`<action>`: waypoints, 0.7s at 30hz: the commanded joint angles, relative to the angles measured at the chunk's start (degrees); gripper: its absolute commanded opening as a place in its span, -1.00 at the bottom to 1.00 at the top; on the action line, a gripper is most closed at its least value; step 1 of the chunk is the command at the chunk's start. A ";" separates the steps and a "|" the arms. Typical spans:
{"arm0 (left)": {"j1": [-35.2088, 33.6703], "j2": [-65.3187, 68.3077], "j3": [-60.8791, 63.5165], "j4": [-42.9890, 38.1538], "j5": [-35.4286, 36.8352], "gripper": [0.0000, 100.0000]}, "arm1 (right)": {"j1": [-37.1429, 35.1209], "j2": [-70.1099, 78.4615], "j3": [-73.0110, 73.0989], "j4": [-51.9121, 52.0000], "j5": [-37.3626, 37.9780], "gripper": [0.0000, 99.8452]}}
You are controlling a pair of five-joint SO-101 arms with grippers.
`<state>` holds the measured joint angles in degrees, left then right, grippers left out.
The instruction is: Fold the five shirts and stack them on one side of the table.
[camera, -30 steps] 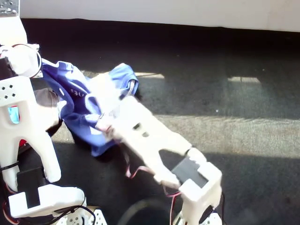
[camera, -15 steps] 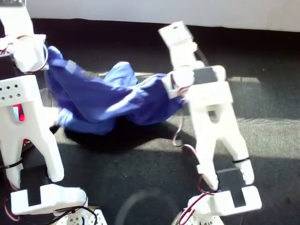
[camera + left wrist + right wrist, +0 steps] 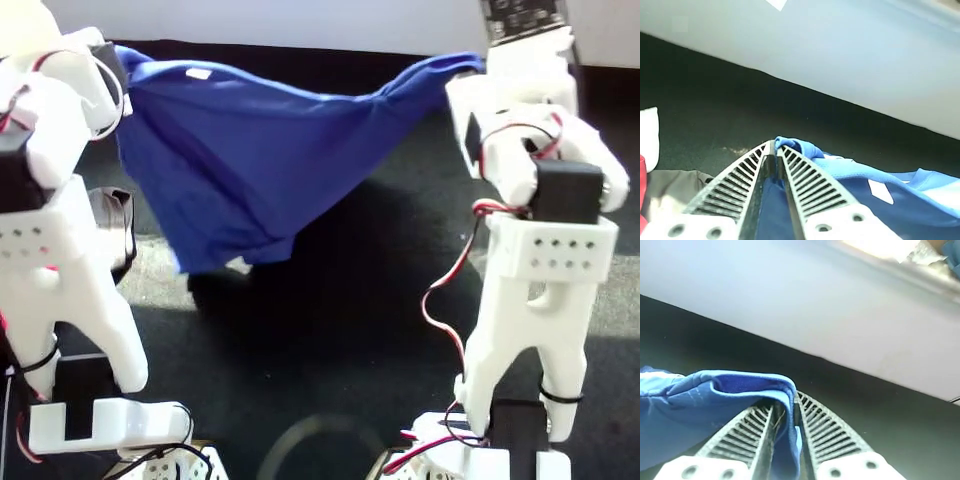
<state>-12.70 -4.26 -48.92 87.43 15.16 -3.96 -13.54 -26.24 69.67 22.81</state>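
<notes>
Left jaws and right jaws each clamped on blue shirt [image 3: 240, 170], spread above desk [image 3: 350, 330]. Recommend lowering evenly, holding it taut.

High camera, above and behind my two arms, looks down across the dark table [image 3: 330, 350]. Wrist cameras sit close behind my left pincer [image 3: 775, 144] and right pincer [image 3: 792, 392], sighting along them toward the pale wall [image 3: 840, 50]. All three share the blue shirt [image 3: 240, 150].
</notes>
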 commanded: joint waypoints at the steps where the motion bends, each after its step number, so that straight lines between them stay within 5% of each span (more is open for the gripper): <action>1: 2.15 0.75 -0.92 5.10 3.52 -0.98 | 1.01 -3.38 -3.12 2.59 3.43 -0.99; 11: 4.44 8.75 24.40 10.55 2.20 -0.98 | 1.01 -3.47 10.33 15.78 7.12 -0.99; 21: 5.41 9.63 44.44 10.55 -10.20 -0.98 | 0.66 -21.58 42.86 4.70 3.69 -0.99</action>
<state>-8.31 6.20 -8.04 97.71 7.16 -3.60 -24.79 5.14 79.96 27.47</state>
